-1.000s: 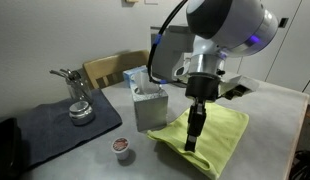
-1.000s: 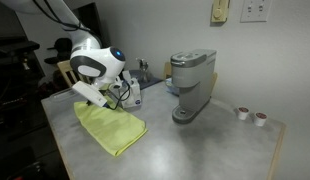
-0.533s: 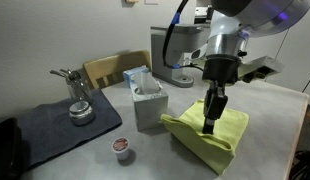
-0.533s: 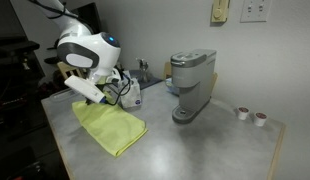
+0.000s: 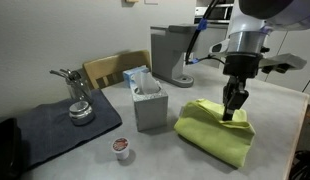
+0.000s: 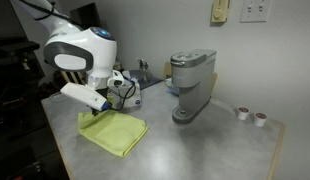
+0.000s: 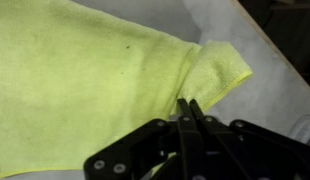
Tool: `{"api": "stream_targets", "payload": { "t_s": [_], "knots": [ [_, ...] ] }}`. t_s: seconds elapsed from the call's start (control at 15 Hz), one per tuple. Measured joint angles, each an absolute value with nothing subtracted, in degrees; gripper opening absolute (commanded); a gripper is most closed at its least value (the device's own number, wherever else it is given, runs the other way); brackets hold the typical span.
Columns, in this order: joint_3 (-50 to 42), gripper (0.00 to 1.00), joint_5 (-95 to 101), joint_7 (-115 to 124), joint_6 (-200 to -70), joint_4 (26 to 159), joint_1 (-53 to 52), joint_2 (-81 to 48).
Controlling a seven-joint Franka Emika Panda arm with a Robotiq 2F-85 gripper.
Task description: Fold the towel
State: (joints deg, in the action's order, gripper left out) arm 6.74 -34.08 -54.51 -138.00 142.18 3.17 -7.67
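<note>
The bright yellow-green towel (image 5: pixel 213 138) lies on the grey table to the right of the tissue box and also shows in the other exterior view (image 6: pixel 115 131). My gripper (image 5: pixel 233 110) is shut on the towel's edge and holds that edge lifted over the towel's far side. In the wrist view the two fingers (image 7: pixel 187 106) are pressed together with towel (image 7: pixel 85 80) pinched between them, and a folded corner (image 7: pixel 220 66) sticks out beyond the tips. In the other exterior view the arm hides only part of the gripper.
A tissue box (image 5: pixel 148 104) stands left of the towel. A coffee machine (image 5: pixel 171 54) stands behind it and shows again (image 6: pixel 192 85). A dark grey-blue mat (image 5: pixel 55 128) holds a metal pot (image 5: pixel 79 110). A coffee pod (image 5: pixel 120 146) sits near the front edge.
My gripper has moved to the right across the table, shut on the towel's edge, drawing that edge over the rest. The towel now lies narrower and farther right.
</note>
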Motion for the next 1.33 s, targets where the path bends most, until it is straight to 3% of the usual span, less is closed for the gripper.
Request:
{"api": "stream_targets", "payload": {
  "t_s": [1.33],
  "knots": [
    [4.26, 0.01, -21.49, -28.51, -169.22, 150.08, -0.01, -7.26]
  ]
}}
